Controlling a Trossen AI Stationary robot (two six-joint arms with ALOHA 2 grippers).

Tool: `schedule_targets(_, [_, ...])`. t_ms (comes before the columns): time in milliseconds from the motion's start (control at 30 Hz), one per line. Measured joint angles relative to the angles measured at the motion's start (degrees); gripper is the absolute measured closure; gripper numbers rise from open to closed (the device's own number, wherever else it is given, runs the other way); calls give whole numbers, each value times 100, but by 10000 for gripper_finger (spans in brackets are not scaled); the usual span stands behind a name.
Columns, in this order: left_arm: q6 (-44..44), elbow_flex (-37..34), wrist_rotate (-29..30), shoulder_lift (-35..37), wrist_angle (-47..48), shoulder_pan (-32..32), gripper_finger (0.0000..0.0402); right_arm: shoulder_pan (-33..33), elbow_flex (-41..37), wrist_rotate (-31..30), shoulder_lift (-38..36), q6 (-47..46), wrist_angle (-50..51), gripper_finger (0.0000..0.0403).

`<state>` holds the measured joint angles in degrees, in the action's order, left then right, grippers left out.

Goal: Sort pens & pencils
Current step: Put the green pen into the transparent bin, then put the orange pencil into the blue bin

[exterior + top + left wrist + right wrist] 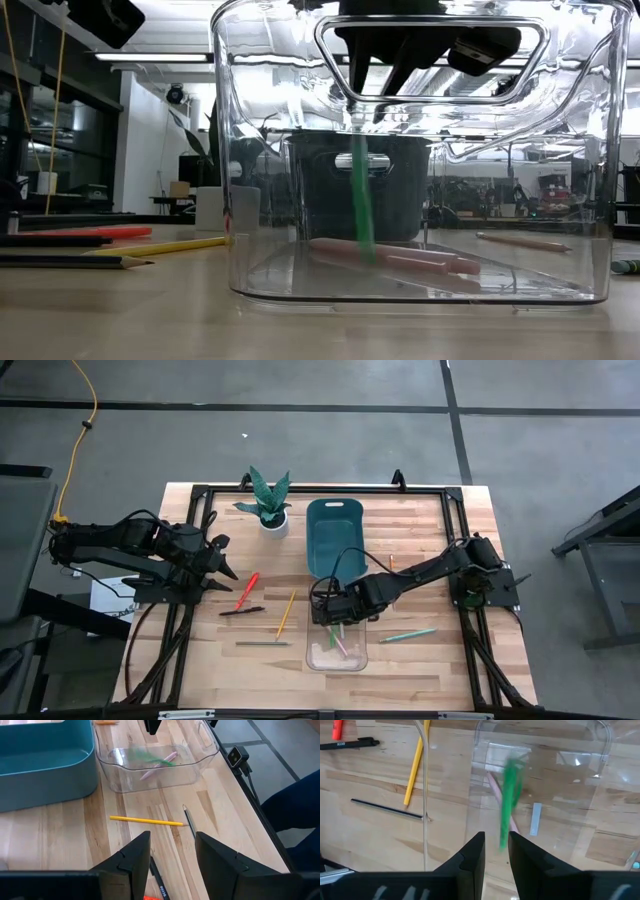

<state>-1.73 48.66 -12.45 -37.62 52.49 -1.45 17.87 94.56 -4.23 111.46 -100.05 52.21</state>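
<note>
Right end effector above the clear bin, fingers parted, green pen blurred in mid-air inside the bin over a pink pen, yellow pencil left of the bin on the desk, left end effector open farther left

the bench is pale wood with darker grain streaks, framed in black. the bin is teal; the tub is clear. a bright green pen shows in the tub over a pink pen. on the bench lie a red pen, a black pen, a yellow pencil, a dull grey pencil and a light green pen. the plant has green leaves in a white pot. both arms are dark; the cable is yellow.
</note>
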Motion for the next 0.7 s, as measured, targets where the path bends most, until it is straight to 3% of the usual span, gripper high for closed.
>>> schedule_targets(500, [-18,0,-1,0,1,-1,256,0,-2,-28,0,118,-33,326])
schedule_targets(700, [-66,0,-2,1,0,-2,256,-23,-2,-829,-124,879,-724,326])
